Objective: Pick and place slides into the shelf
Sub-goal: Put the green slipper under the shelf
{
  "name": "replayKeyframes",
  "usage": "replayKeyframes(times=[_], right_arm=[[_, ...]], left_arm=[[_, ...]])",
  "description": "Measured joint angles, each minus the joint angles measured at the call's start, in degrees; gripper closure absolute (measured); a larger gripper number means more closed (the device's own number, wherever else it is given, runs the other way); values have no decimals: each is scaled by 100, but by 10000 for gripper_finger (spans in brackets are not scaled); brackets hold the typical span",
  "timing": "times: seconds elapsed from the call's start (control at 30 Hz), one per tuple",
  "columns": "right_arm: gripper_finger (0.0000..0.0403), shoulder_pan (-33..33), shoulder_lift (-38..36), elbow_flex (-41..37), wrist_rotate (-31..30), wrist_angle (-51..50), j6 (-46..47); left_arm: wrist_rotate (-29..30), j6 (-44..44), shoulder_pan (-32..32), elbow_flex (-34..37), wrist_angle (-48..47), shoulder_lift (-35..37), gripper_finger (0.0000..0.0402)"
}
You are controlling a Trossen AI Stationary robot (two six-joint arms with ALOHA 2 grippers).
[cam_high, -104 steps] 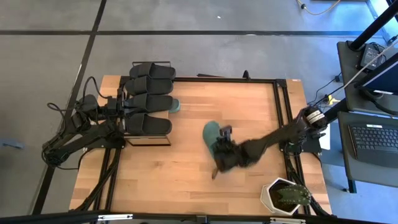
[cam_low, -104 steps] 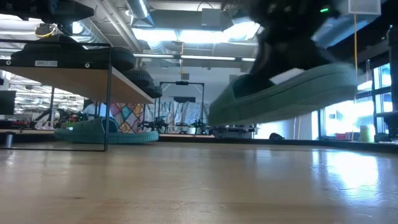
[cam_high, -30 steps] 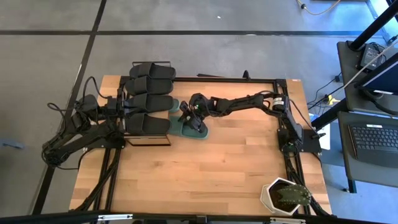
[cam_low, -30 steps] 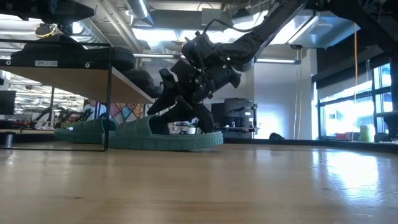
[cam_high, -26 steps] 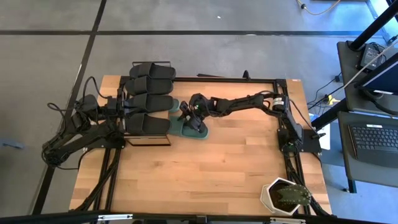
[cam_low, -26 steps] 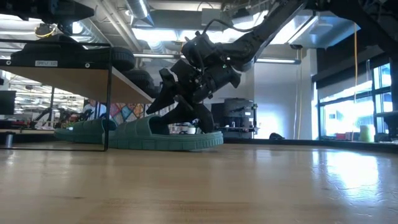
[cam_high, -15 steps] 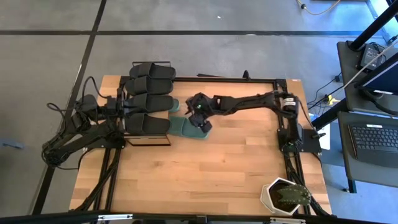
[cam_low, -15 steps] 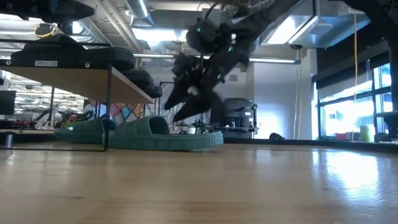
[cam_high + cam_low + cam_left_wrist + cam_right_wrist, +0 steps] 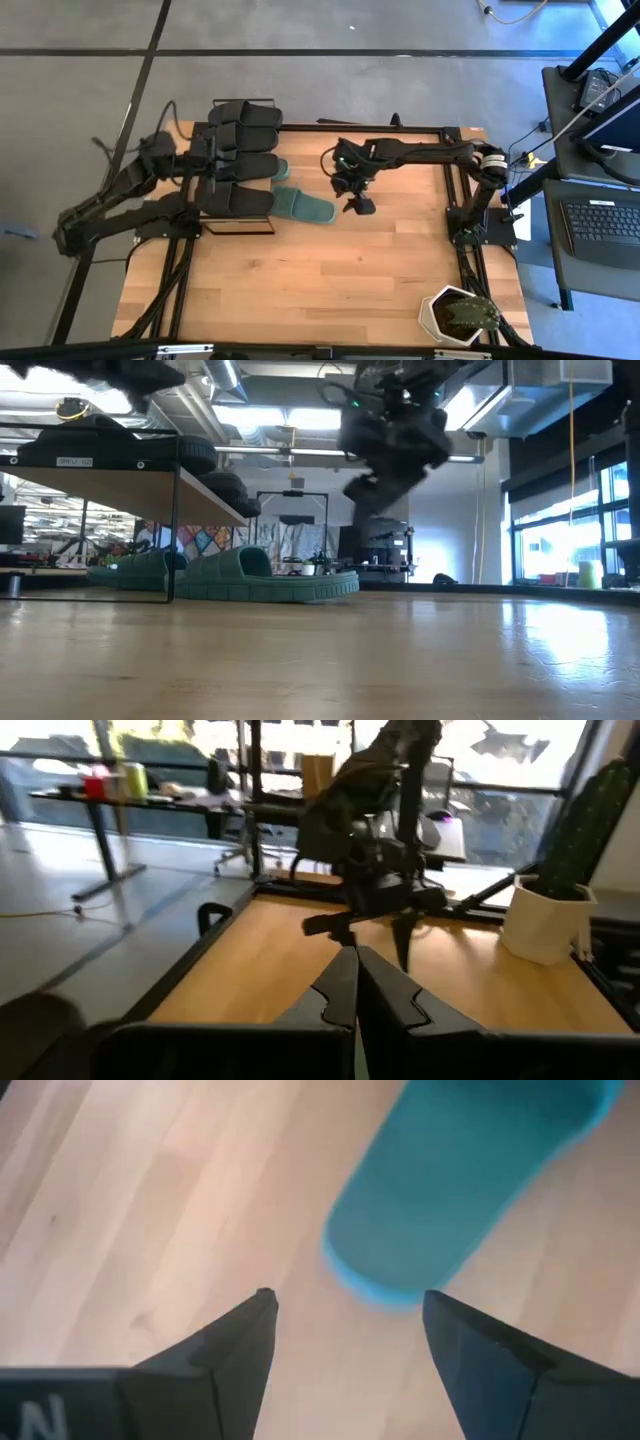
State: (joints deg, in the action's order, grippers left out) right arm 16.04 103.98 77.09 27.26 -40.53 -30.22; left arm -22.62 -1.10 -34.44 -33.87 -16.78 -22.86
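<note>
Since a second ago the right gripper (image 9: 358,205) has let go of the second teal slide (image 9: 304,206) and lifted clear; it hangs above the table (image 9: 330,290) just beside the slide's heel end, fingers spread apart with nothing between them. Its wrist camera looks straight down on that heel end between the two open fingertips (image 9: 262,1302).

Over on the left side of the table stands the shelf (image 9: 110,485), with four black slides (image 9: 240,137) lined up on its top board. One teal slide (image 9: 281,168) sits underneath on the tabletop, only its end peeking out past the black ones from above. The second teal slide lies flat on the wood beside it, one end under the shelf's edge and the rest sticking out toward the table's middle.

The left gripper (image 9: 207,152) has shifted too, now up over the shelf's left side at the left ends of the black slides, fingers pressed together and empty. A potted cactus (image 9: 457,314) sits at the near right corner.
</note>
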Motion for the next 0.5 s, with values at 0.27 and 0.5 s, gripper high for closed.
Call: replayKeyframes(times=[0.27, 0.5], right_arm=[[152, 21, -1587, -2253, -13, 2148, 1173], [152, 30, -3049, -4123, -517, 4191, 2454]], left_arm=[[-104, 777, 444, -1999, -725, -2271, 401], [794, 1197, 1361, -3779, -1688, -4058, 401]])
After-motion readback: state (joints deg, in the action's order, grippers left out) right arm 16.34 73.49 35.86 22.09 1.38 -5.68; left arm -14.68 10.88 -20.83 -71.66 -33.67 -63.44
